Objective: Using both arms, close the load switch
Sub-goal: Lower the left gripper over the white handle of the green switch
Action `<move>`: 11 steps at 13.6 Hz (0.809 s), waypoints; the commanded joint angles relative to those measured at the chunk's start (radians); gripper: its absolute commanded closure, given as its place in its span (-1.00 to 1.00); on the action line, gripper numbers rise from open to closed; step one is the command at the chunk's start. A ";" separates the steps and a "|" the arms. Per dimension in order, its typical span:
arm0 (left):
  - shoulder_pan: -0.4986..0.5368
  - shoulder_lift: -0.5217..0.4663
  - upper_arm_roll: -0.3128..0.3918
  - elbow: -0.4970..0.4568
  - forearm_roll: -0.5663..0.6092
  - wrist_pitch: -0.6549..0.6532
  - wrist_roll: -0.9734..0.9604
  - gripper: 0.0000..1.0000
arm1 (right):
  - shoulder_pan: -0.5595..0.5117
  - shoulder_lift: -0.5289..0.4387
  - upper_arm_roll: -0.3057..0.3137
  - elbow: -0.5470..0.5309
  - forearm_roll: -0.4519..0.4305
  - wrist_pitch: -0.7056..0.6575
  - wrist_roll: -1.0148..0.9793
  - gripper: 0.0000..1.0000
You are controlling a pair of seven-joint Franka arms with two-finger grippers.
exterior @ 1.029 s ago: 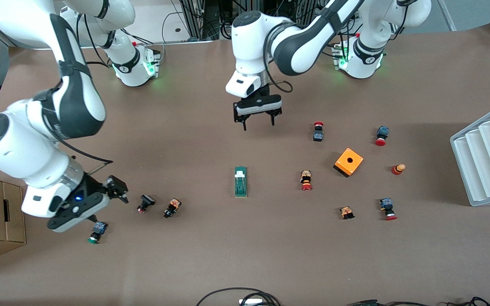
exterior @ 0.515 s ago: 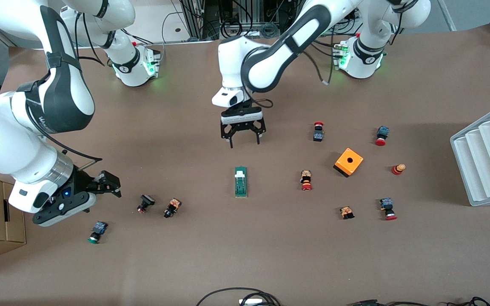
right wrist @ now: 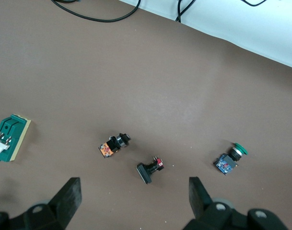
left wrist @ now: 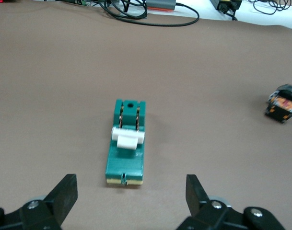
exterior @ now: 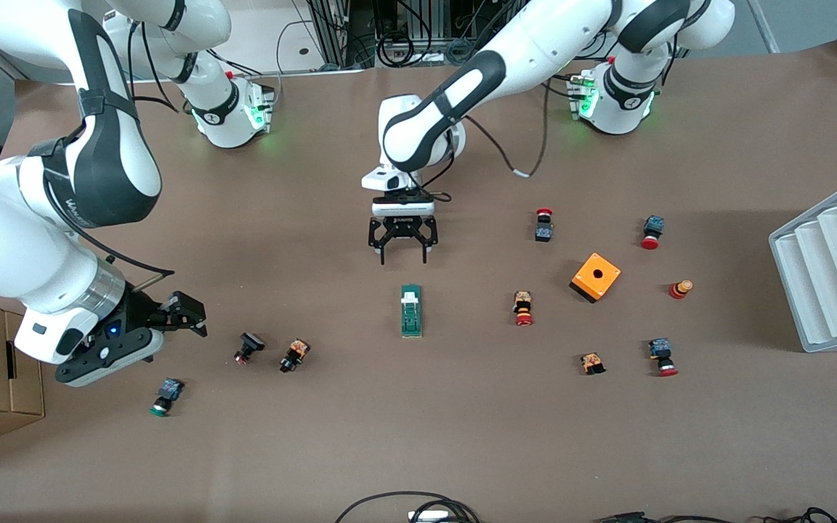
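load switch lies flat mid-table | left gripper hovers near its white-slider end, fingers spread, empty | right gripper well apart toward the right arm's end, spread, empty

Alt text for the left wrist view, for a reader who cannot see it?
A green load switch with a white sliding piece lies on the brown table, just ahead of the open left gripper, whose fingers frame it without touching. A small push-button lies off to one side.
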State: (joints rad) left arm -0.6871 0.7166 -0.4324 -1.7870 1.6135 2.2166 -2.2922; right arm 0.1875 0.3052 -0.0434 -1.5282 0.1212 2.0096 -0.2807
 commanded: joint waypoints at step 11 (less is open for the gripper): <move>-0.083 0.215 0.014 0.118 0.247 -0.261 -0.138 -1.00 | -0.016 -0.015 0.005 0.000 0.020 -0.032 0.003 -1.00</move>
State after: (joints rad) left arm -0.7505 0.9168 -0.4307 -1.6925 1.8462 1.9794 -2.4089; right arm 0.1820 0.3039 -0.0442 -1.5282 0.1212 2.0025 -0.2800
